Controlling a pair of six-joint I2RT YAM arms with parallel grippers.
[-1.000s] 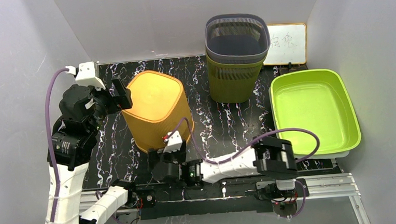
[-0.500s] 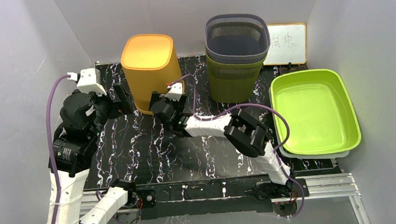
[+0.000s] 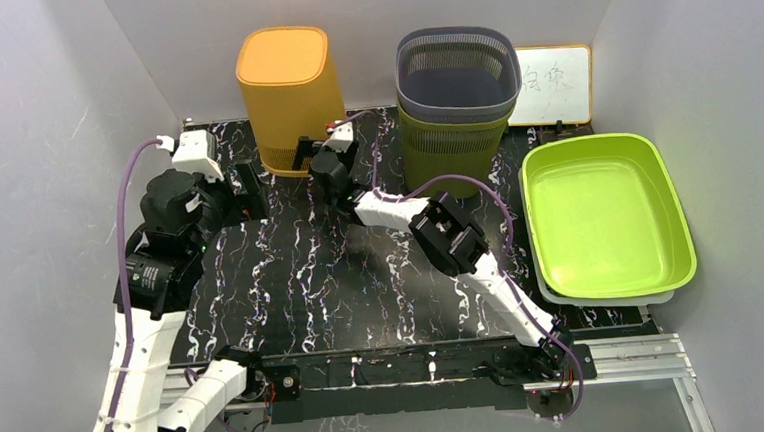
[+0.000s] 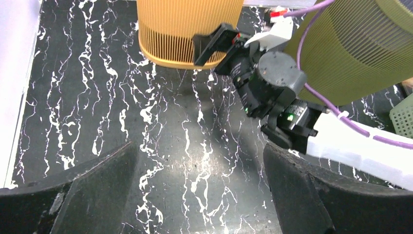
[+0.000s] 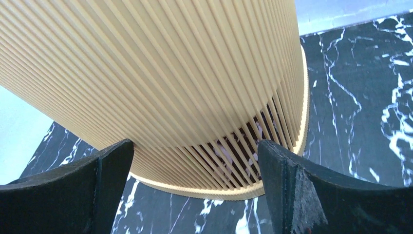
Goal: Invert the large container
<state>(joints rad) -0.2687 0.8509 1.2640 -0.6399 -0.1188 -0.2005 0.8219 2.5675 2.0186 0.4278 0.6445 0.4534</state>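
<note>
Down at the bottom edge of the overhead view, the two arms rise from their rail onto the black marbled table (image 3: pixel 292 282). Left of centre, the left gripper (image 3: pixel 249 189) hangs over bare tabletop. Its wrist camera shows its two fingers (image 4: pixel 87 195) spread wide with nothing between them.

Just beyond and to its right, the right arm reaches up the middle of the frame. The right gripper (image 3: pixel 306 154) sits low beside the foot of the orange bin (image 3: pixel 285 92). Its own camera shows those fingers (image 5: pixel 311 195) held apart too, one at each lower corner of the view, with the bin's ribbed wall and flared rim just ahead. Whether either finger touches the rim cannot be told.

The bin stands in the upper left of the overhead frame, at the far edge of the table by the back wall. Its mouth is down on the marble and its closed base faces up.

To its right, at top centre, a grey mesh basket (image 3: pixel 457 66) is nested in an olive one (image 3: pixel 450 162). At the right edge lies a lime-green tray (image 3: pixel 603 212), and behind it, in the upper right, a small whiteboard (image 3: pixel 555 85) leans on the wall.
</note>
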